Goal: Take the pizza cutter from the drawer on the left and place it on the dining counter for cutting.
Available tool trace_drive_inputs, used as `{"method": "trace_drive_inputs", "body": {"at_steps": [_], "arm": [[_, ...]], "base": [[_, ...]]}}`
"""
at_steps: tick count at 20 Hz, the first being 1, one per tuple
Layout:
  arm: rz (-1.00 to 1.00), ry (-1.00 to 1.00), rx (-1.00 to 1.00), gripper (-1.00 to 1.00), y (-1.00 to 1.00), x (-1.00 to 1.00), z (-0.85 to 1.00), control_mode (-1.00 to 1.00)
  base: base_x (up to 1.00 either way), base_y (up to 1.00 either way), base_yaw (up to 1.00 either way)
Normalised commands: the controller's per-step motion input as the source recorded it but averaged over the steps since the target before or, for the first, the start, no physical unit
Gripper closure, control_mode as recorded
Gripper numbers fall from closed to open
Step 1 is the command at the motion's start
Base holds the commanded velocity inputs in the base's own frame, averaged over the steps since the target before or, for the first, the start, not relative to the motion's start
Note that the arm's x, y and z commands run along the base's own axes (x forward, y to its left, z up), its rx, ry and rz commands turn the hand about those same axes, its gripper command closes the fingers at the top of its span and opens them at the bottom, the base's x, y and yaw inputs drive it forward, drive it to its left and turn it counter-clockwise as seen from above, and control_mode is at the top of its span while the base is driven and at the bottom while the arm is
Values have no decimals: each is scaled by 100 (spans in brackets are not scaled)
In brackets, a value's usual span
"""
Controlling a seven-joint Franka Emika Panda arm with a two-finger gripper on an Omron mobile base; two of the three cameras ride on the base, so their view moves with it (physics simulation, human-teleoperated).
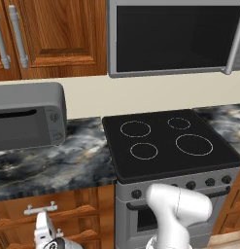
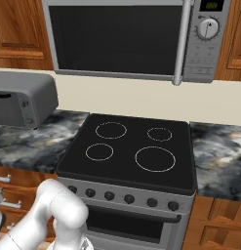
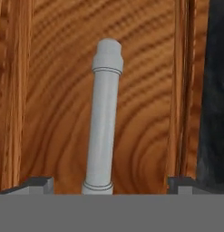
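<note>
Burners [image 1: 143, 151] number four; drawer [image 1: 53, 216] handles, two.

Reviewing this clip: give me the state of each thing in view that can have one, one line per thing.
drawer: shut, front flush with its neighbours.
drawer handle: free, centred between the fingers, not gripped.
gripper: open, one finger on each side of the handle.
microwave: door shut.
stove: no pots on the burners.
toaster oven: door shut.
</note>
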Motion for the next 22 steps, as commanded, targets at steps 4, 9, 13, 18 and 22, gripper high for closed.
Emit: {"method": "trace_drive_inputs", "body": {"at_steps": [4,9,13,18,22], "arm": [[0,0,5,-100,24,21,-31,-100],[2,0,5,-100,15,8,-43,-100],[1,0,2,-100,5,15,-31,-100],[0,-2,5,-100,0,27,-3,-100],[0,-3,2,-100,0,30,-8,-100]], "base": [[0,0,0],[0,0,0],[0,0,0],[0,0,0],[0,0,0]]}}
